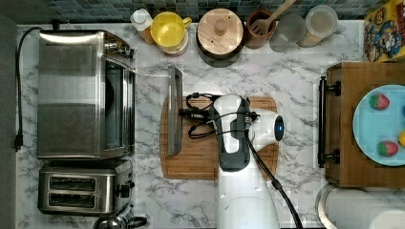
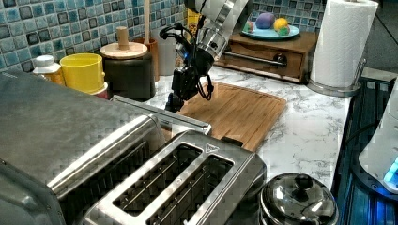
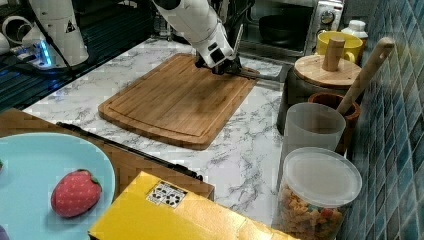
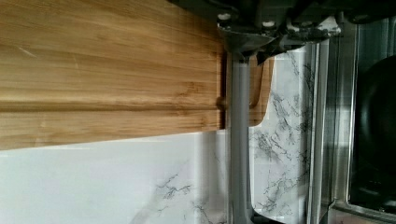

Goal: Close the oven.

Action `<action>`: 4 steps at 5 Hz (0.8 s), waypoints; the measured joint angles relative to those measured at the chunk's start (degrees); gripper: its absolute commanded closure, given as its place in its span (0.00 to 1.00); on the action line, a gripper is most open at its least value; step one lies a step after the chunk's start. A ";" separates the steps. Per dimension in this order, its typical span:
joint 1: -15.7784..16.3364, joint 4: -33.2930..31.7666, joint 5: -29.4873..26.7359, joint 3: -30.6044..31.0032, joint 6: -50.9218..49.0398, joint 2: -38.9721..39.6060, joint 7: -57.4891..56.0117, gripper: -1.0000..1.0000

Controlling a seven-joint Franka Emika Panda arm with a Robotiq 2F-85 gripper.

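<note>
The oven (image 1: 83,93) stands at the top view's left of the marble desk (image 1: 296,86), door dropped flat, its bar handle (image 1: 175,110) running crosswise directly under the claw (image 1: 184,113), whose finger spread cannot be told.

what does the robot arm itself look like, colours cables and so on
The glossy white rounded arm has dark grey joint sections, a glowing blue light on its wrist, looping black cables and a thick black hose along its side. The small black gripper is boxy.
</note>
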State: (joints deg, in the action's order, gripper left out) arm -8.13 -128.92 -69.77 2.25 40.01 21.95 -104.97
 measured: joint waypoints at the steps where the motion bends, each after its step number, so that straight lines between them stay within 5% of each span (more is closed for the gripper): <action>1: -0.44 0.67 3.19 0.64 -5.20 0.07 1.90 1.00; 4: 0.09 1.90 3.92 0.30 -6.27 1.20 2.52 1.00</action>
State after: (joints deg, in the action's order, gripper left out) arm -8.04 -127.01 -65.86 2.55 33.74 23.15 -102.45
